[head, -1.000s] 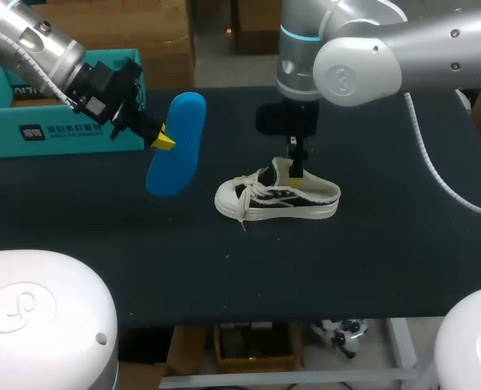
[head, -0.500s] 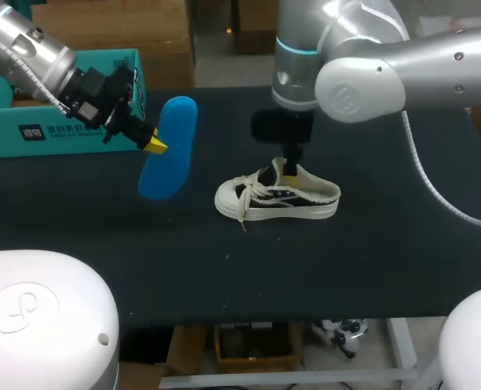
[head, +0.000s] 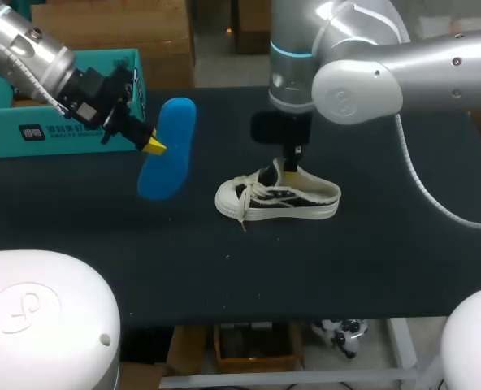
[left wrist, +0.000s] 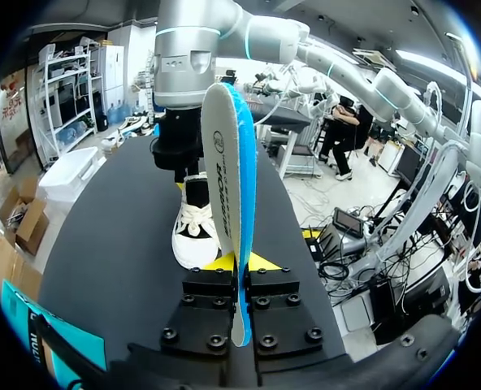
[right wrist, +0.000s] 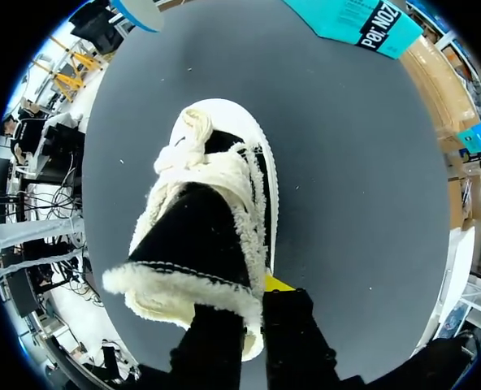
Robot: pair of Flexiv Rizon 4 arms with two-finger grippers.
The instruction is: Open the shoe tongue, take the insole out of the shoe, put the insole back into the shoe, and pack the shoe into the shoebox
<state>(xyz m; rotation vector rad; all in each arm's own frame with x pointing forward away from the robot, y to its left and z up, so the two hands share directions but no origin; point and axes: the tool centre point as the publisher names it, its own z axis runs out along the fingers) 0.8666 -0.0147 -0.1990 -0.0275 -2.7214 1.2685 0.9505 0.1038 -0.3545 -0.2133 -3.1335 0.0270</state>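
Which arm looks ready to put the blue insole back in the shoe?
Left. The left hand grips the insole beside the shoe; the right hand is pinching the shoe's far side wall.

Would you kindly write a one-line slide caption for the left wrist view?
Left claw shut on the blue insole, held on edge, with the white shoe ahead.

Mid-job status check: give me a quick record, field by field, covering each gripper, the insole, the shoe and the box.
left gripper: shut on the blue insole, holding it on edge above the table
right gripper: shut on the far side wall of the shoe, tongue raised
insole: out of the shoe, in the air between shoebox and shoe
shoe: on its sole on the table, toe toward the insole's side
shoebox: teal, far left of the table; shoe not in it
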